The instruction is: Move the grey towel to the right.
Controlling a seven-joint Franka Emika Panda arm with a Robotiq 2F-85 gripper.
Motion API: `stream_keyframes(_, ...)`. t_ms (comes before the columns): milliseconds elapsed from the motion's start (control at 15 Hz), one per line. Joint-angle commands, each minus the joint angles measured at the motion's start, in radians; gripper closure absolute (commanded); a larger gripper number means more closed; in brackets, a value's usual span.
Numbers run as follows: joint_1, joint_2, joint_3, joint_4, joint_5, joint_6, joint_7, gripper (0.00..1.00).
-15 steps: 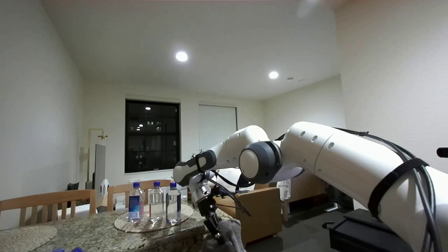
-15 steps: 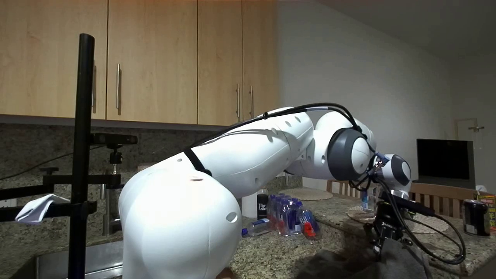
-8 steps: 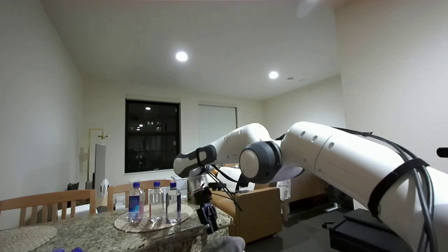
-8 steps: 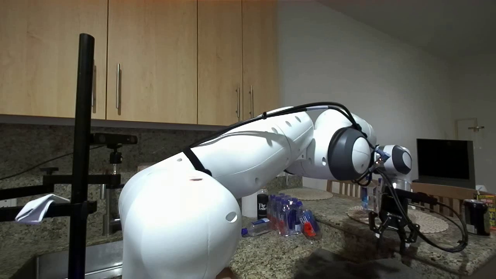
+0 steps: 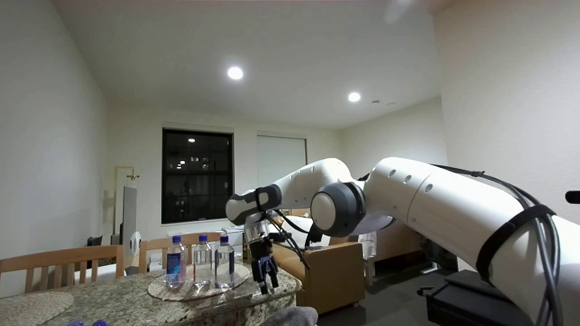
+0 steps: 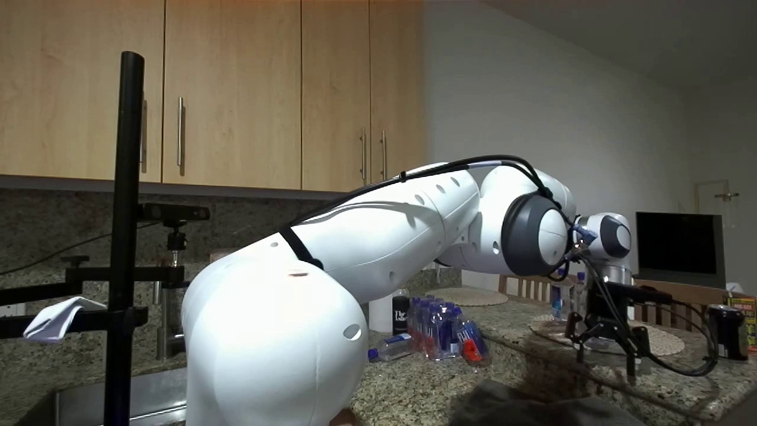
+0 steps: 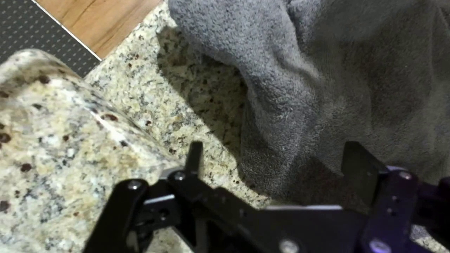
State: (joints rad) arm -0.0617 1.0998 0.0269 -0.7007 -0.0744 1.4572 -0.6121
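The grey towel lies bunched on the speckled stone counter, filling the upper right of the wrist view. Only a rounded hump of towel shows at the bottom of an exterior view, and in an exterior view its dark folds sit along the lower edge. My gripper is open and holds nothing. It hangs above the towel, fingers pointing down, apart from the cloth. Across the wrist view, one finger is over bare counter and the opposite finger over towel.
A raised stone ledge runs beside the towel. On it, three bottles stand on a round woven mat, close to the gripper. A black can is farther along. Several bottles are grouped on the lower counter.
One second ago the gripper was down at the towel with cloth at its fingers. It has opened and risen clear, and the raised towel has dropped to a low heap.
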Motion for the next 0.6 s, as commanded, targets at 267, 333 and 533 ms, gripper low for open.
stream_keyframes(267, -0.033, -0.053, 0.015, -0.008, 0.063, 0.094, 0.056, 0.00)
stream_keyframes(333, -0.036, -0.061, 0.016, -0.012, 0.073, 0.113, 0.063, 0.00)
stream_keyframes(533, -0.044, -0.100, 0.015, -0.033, 0.106, 0.180, 0.100, 0.00)
